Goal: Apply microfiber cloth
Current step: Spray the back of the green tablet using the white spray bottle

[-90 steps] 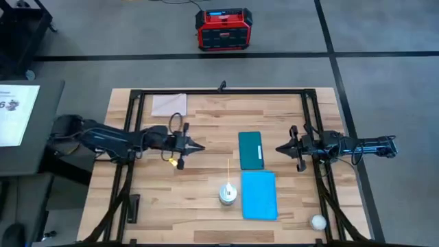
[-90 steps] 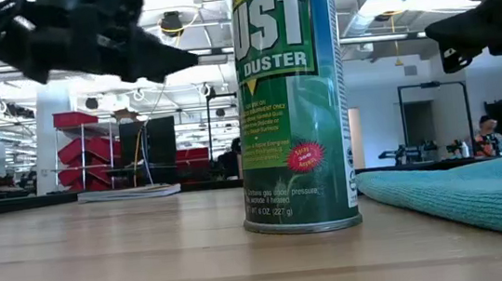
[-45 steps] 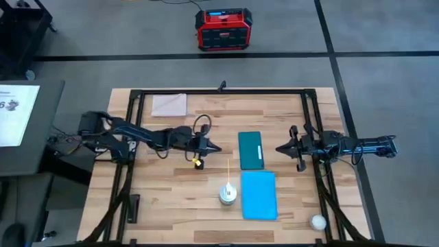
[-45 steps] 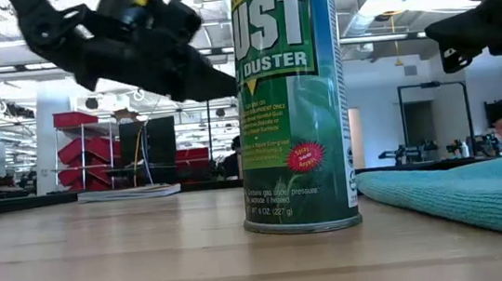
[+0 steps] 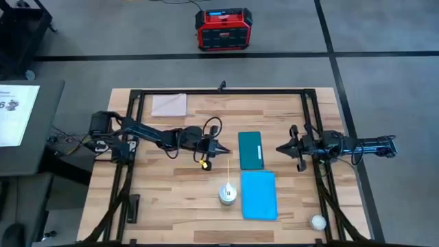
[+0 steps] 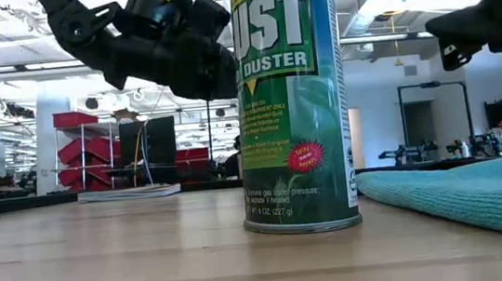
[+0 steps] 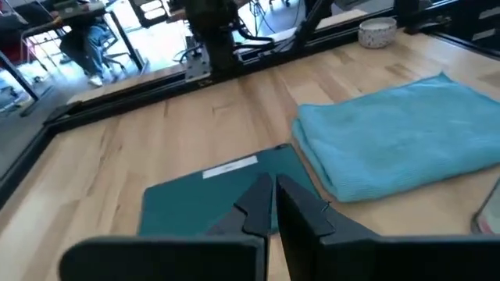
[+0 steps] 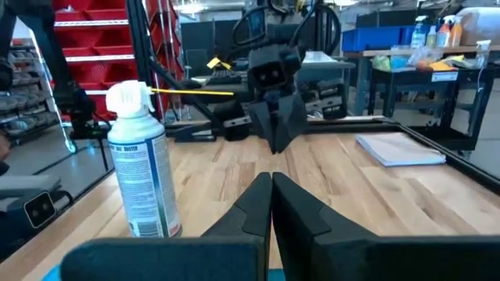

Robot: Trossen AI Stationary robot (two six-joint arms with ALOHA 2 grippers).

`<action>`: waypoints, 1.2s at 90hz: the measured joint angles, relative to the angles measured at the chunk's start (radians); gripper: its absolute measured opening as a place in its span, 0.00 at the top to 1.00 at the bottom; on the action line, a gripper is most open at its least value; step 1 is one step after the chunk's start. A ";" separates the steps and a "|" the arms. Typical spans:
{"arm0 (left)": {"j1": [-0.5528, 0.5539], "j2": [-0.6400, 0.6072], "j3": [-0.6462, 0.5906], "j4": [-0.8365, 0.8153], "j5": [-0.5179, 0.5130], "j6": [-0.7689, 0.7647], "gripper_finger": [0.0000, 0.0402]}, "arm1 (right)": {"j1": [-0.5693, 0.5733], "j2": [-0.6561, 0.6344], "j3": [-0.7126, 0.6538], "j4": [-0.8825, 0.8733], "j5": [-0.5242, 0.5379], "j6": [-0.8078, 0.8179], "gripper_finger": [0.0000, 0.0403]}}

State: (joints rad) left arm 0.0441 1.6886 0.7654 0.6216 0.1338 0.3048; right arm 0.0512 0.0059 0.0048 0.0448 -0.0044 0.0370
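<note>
The sky-blue microfiber cloth (image 5: 259, 195) lies folded flat on the table near its front edge, also seen in the left wrist view (image 7: 394, 144) and the low view (image 6: 467, 190). Just beyond it lies the dark teal slab (image 5: 251, 149), flat on the wood (image 7: 219, 195). My left gripper (image 5: 225, 150) hovers shut above the table, just left of the slab, pointing toward it. My right gripper (image 5: 280, 148) hovers shut to the right of the slab, holding nothing.
A green-and-white duster can (image 5: 228, 193) with a thin straw stands upright left of the cloth (image 6: 292, 99). A pale grey-beige sheet (image 5: 169, 104) lies at the far left. A small white cup (image 5: 317, 222) sits at the near right corner. Black frame rails border the table.
My left gripper has moved toward the table's right, from mid-left of the table to just beside the teal slab, staying shut. The right arm, cloth, slab and can have kept still.
</note>
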 joint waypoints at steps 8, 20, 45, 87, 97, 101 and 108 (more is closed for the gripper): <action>0.000 0.000 0.000 0.014 0.001 -0.019 1.00 | 0.003 0.000 0.000 0.001 0.000 0.007 1.00; 0.000 -0.006 0.000 0.028 0.001 -0.032 1.00 | 0.004 0.000 0.000 0.005 0.001 0.049 1.00; 0.015 -0.022 0.085 -0.049 0.052 -0.036 1.00 | 0.005 0.000 0.000 0.004 0.004 0.065 1.00; -0.009 -0.188 0.121 -0.285 0.144 -0.020 1.00 | 0.112 -0.001 0.012 0.006 -0.005 0.053 1.00; -0.008 -0.118 0.124 -0.256 0.106 -0.053 1.00 | 0.141 -0.002 0.015 0.018 -0.004 0.020 1.00; -0.009 -0.085 0.138 -0.243 0.097 -0.057 1.00 | 0.151 -0.002 0.015 0.012 -0.003 0.019 1.00; -0.010 -0.026 0.165 -0.245 0.080 -0.060 1.00 | 0.164 -0.002 0.016 0.008 -0.001 0.018 1.00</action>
State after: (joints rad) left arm 0.0342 1.6628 0.9308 0.3770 0.2136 0.2448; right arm 0.2155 0.0044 0.0209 0.0531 -0.0054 0.0551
